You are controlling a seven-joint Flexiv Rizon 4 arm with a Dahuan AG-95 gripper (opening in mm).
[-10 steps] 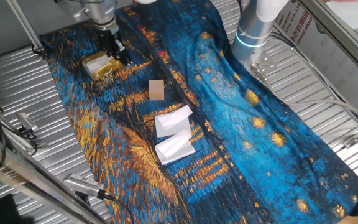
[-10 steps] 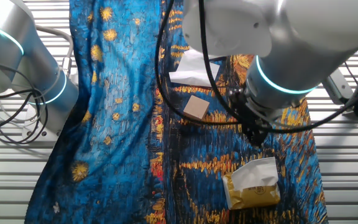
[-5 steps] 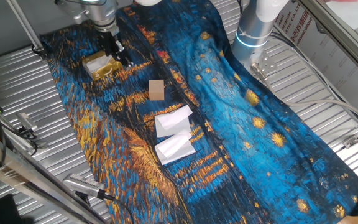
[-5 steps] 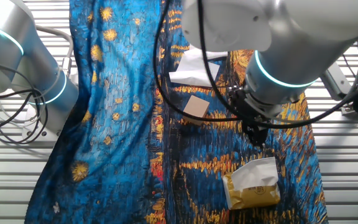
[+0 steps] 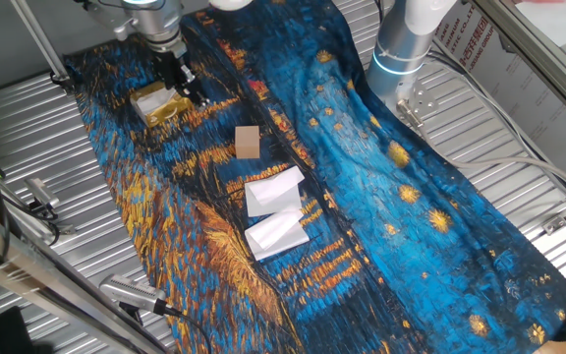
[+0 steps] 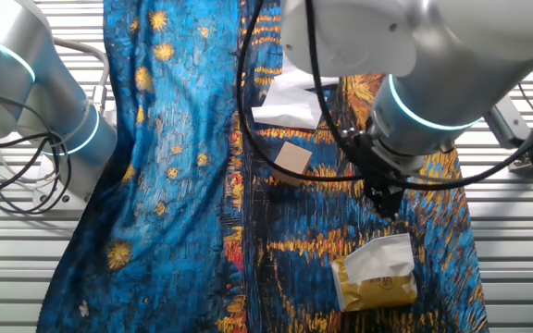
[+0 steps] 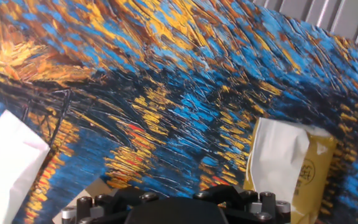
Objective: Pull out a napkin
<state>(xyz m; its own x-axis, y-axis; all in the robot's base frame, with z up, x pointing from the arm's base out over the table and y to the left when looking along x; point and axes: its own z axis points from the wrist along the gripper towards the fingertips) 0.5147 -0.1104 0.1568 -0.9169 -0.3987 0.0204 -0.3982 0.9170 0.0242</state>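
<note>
- The bench (image 5: 28, 128) is ribbed grey metal, draped with a blue-and-gold painted-pattern cloth (image 5: 401, 197) running from the far left to the near right.
- A shiny gold-yellow packet (image 5: 160, 103) lies on the cloth at the far left, with a thin white paper napkin (image 6: 385, 261) showing at its top.
- A small wooden block (image 5: 248, 142) stands near the middle.
- Two white folded napkins (image 5: 273, 191) (image 5: 276, 235) lie one behind the other, nearer than the block.

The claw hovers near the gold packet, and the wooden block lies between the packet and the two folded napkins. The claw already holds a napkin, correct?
Not quite: the claw holds nothing, as the other fixed view shows. The napkin sticks out of the gold packet.
</note>
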